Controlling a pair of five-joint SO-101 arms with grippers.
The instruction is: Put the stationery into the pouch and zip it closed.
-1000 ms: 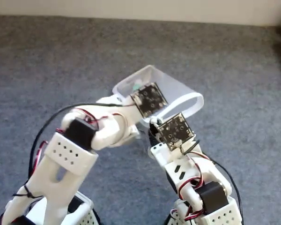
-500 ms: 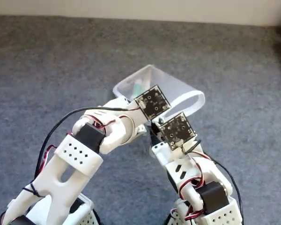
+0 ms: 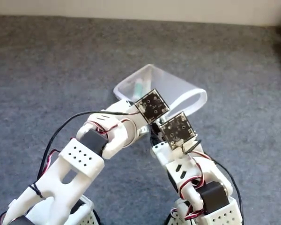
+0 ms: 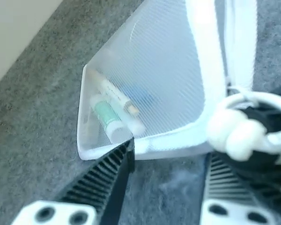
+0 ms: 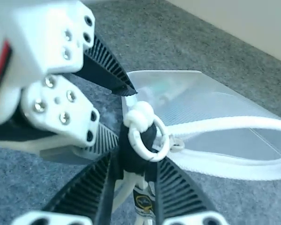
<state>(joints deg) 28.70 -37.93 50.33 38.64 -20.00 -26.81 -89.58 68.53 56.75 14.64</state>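
The translucent pouch (image 3: 166, 86) lies on the grey carpet with its mouth gaping at the right. Pens and a green-and-white stick, the stationery (image 4: 110, 112), lie inside against its closed end (image 3: 138, 87). My right gripper (image 5: 136, 161) is shut on the zipper pull, whose white ring and knot (image 5: 147, 136) stick out above the fingers. My left gripper (image 4: 171, 154) is open at the pouch's near edge, one black fingertip (image 4: 126, 147) touching the corner beside the stationery. The ring (image 4: 246, 124) sits just past its other finger.
Grey carpet (image 3: 51, 70) surrounds the pouch on all sides. A pale wall strip (image 3: 131, 9) runs along the far edge. The left arm (image 3: 107, 136) and the right arm (image 3: 178, 159) crowd together just before the pouch.
The left arm has moved a little to the right, uncovering more of the pouch and the stationery. The pouch's open end has shifted slightly right. The right arm stayed put.
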